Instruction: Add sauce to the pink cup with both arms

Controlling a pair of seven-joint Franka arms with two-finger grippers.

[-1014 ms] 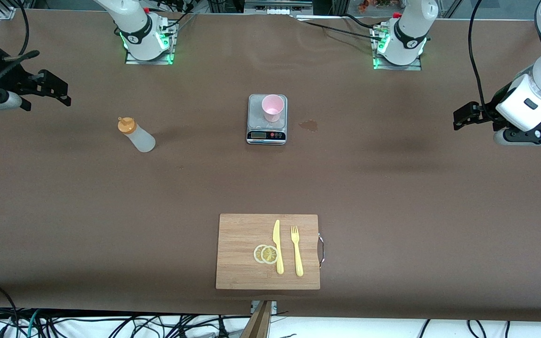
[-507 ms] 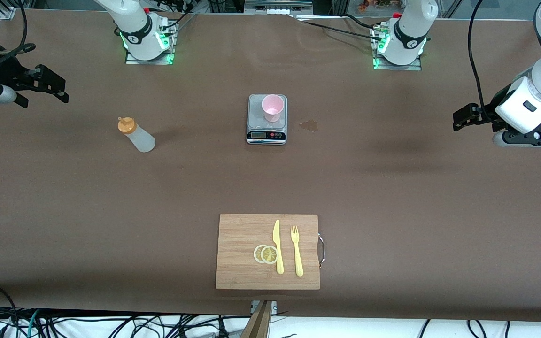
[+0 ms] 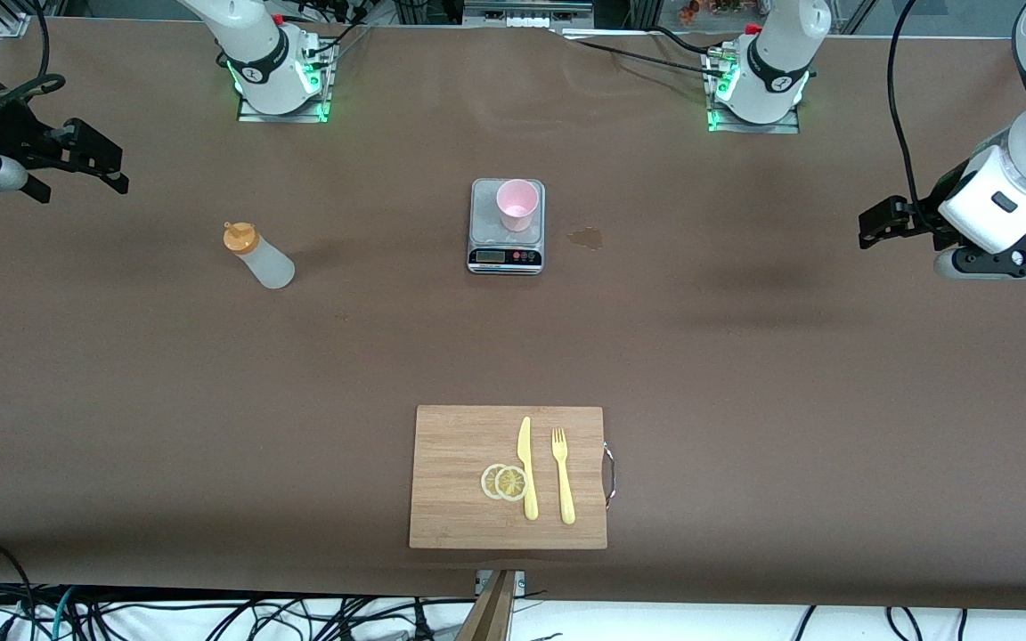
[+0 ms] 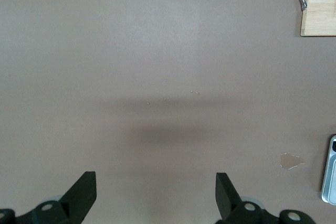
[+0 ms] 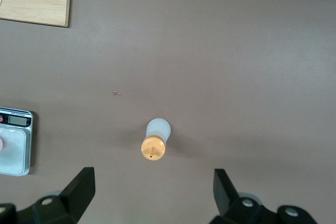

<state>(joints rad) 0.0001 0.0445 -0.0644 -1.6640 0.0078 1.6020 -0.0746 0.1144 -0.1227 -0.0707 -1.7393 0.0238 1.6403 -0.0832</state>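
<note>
I see the sauce bottle (image 3: pixel 260 257) standing upright on the counter (image 3: pixel 745 374), its long axis vertical and its orange nozzle cap (image 5: pixel 153 148) pointing straight up; from the high front camera it only looks tipped, cap toward 10 o'clock. Taking the scale (image 3: pixel 507 225) as my dial centre in the front view, the bottle sits out at about 9 o'clock, well apart from it, toward the right arm's end of the counter.

The pink cup (image 3: pixel 517 204) stands upright on the scale's platform, mouth up, on the part of the platform farther from the front camera than the display strip. A small wet-looking stain (image 3: pixel 586 237) lies on the counter just beside the scale at roughly 3 o'clock.

My right claw (image 3: pixel 90 160) hangs over the counter at the right arm's end, near 10 o'clock from the bottle; its wrist camera looks down on the bottle, and the fingers (image 5: pixel 79 190) stand wide apart with nothing between them. My left claw (image 3: pixel 878 223) hangs over bare counter at the left arm's end, around 3 o'clock from the scale, fingers (image 4: pixel 84 195) likewise spread wide and holding nothing.

At 6 o'clock from the scale, nearer the front camera, a wooden cutting board (image 3: pixel 455 499) carries two lemon slices (image 3: pixel 504 482), a yellow knife (image 3: pixel 527 466) and a yellow fork (image 3: pixel 563 475), the knife and fork lying side by side.
</note>
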